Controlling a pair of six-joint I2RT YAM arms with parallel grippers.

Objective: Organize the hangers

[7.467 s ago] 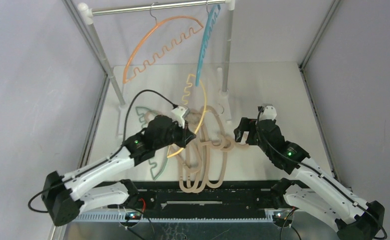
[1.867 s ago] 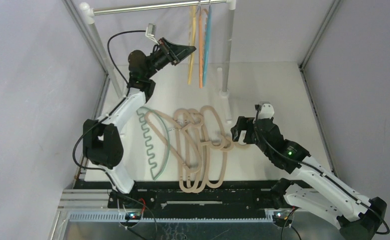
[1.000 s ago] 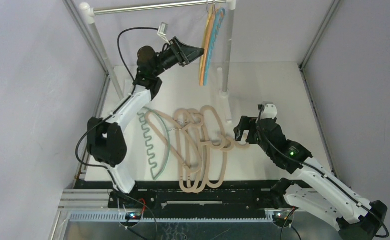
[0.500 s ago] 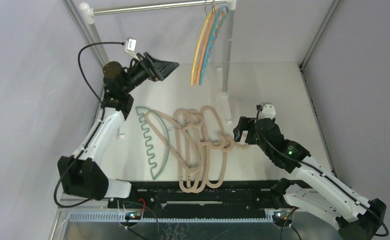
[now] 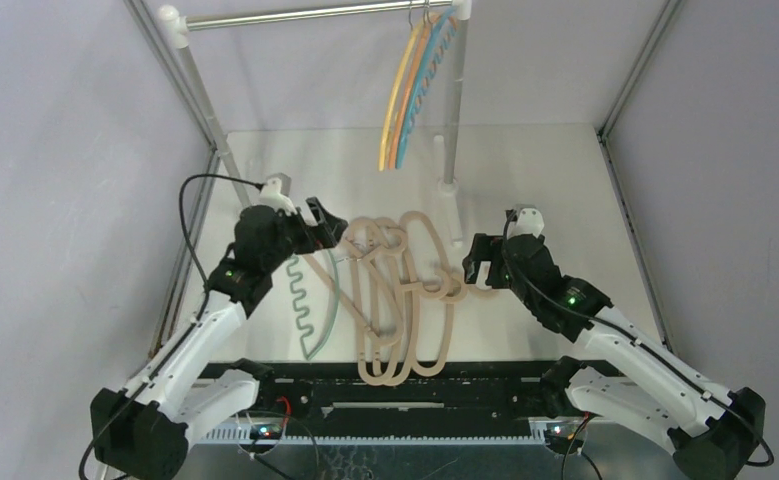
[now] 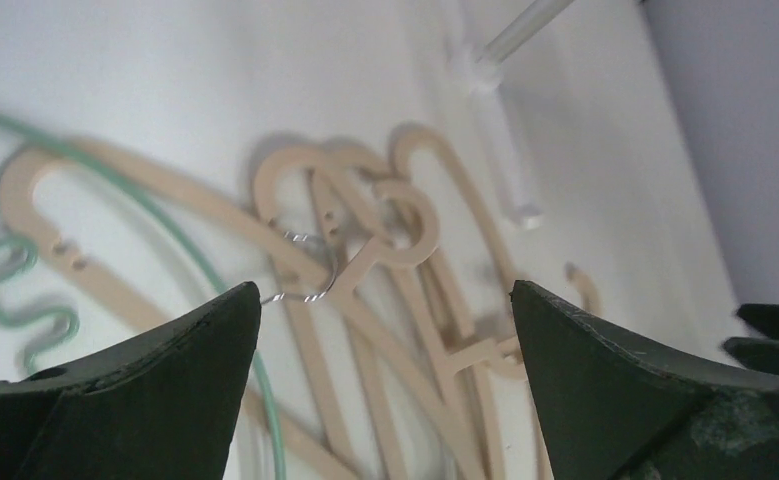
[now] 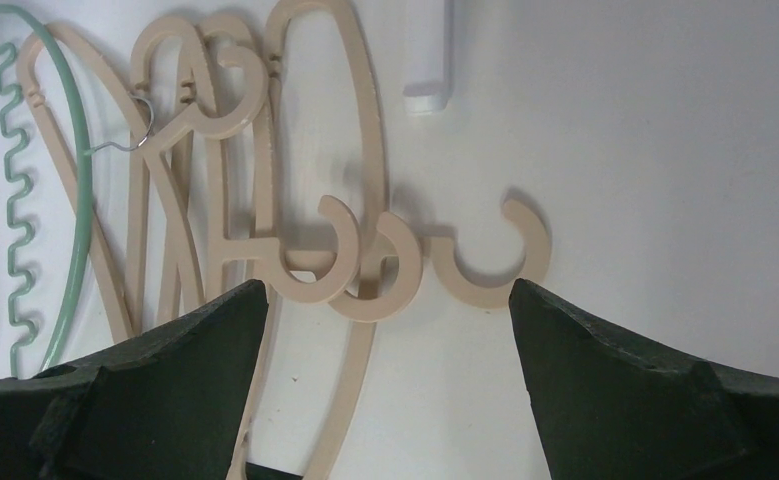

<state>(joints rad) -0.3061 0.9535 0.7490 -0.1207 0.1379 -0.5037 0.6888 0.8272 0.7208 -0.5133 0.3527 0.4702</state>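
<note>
Both arms pair white shells with black joints, each showing a green light. A black cable loops off the left wrist. The fingers are dark wedges.

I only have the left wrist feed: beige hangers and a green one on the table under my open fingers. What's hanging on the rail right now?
Observer: The rail carries three thin hangers, yellow, orange and blue, bunched at its right end.
Operator: And the right gripper?
Observer: The right gripper is open and empty, above the hook ends of the beige hangers at the pile's right side.
Operator: Where does the green hanger end?
Observer: The green hanger runs toward the near edge, left of the beige pile, and that end lies uncovered.
</note>
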